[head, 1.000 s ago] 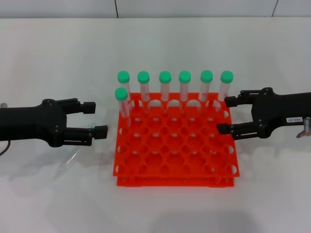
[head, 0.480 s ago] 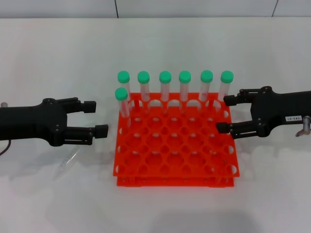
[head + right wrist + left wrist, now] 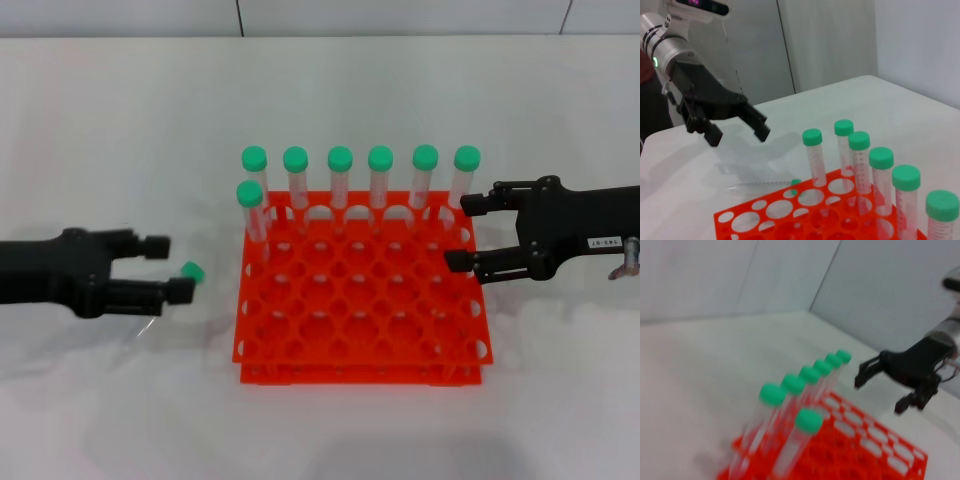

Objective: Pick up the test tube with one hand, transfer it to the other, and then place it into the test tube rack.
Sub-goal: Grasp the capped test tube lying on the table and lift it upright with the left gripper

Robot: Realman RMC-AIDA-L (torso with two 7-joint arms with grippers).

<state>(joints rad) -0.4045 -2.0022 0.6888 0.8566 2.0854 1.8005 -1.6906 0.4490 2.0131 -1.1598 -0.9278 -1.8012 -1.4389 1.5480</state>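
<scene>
White tabletop, pale wall panels behind. At centre, orange rack with seven other tubes upright: six along the far row, one in the next row at the left corner.

Lying flat on the tabletop just off the rack's left side: tube. Green cap nearest the rack, not touching it. Clear body slanting away from the rack and back toward the robot, mostly hidden under the near finger in the head view, plainer from the right wrist.

Left claw well above the tabletop, fingers spread wide, nothing between them. Cap just beyond the fingertips, roughly on the line of the gap, so the tube sits ahead of and partly beneath the claw rather than inside it. From the right wrist, seen hanging above the tube, clear of it.

Right claw over the rack's right edge, likewise spread and empty, well apart from the tube with the whole rack between; visible also from the left wrist.

Clearly nearer: left. Judged next: lowering and lining the spread fingers across the tube's long axis, not along it, to pinch the body below the cap. Risk, as a guess: rolling the round tube or nudging the cap toward the rack.
</scene>
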